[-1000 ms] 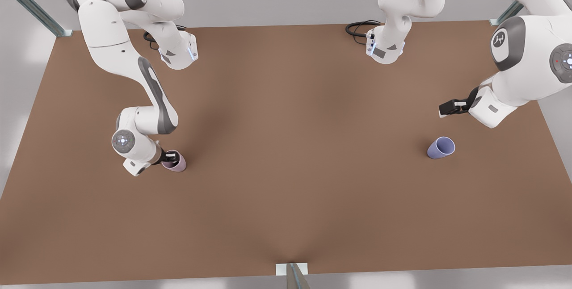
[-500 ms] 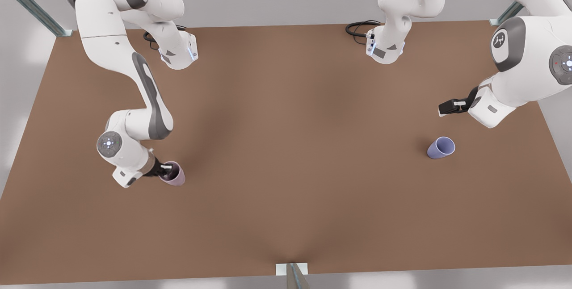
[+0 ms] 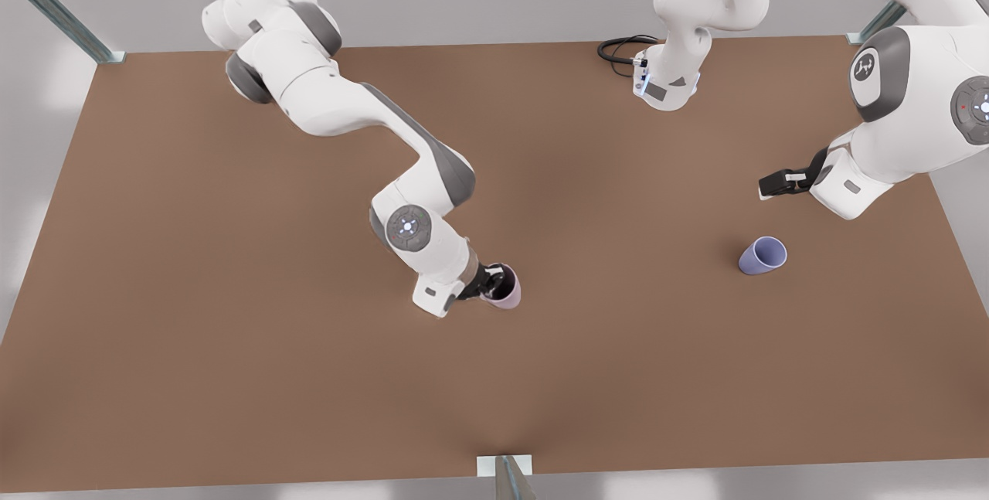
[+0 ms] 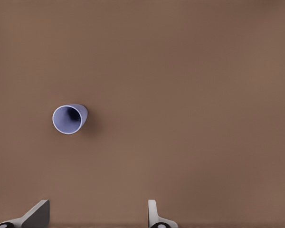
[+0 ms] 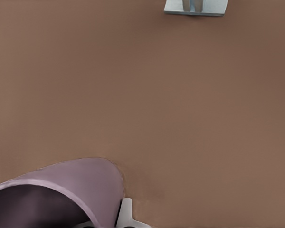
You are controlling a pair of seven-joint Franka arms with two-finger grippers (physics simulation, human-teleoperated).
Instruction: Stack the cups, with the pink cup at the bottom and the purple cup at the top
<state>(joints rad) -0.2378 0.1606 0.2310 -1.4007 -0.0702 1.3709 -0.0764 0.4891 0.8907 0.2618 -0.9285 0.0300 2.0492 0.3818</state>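
The right pincer (image 3: pixel 488 285) pinches the light, stiff pink cup (image 3: pixel 504 289) by its rim near the worktop (image 3: pixel 541 376) centre, while the left pincer (image 3: pixel 773 187), spread, waits at 12 o'clock of the purple cup (image 3: pixel 762 255).

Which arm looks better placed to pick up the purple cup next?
The left arm, probably: its tool hangs open near the purple cup, while the right tool already grips the pink cup.

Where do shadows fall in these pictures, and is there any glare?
Front view: soft dark bands cross the brown table; no glare. Left wrist view: the periwinkle tapered purple cup casts a faint shadow beside it. Right wrist view: the mauve tapered pink cup darkens the tabletop along its edge.
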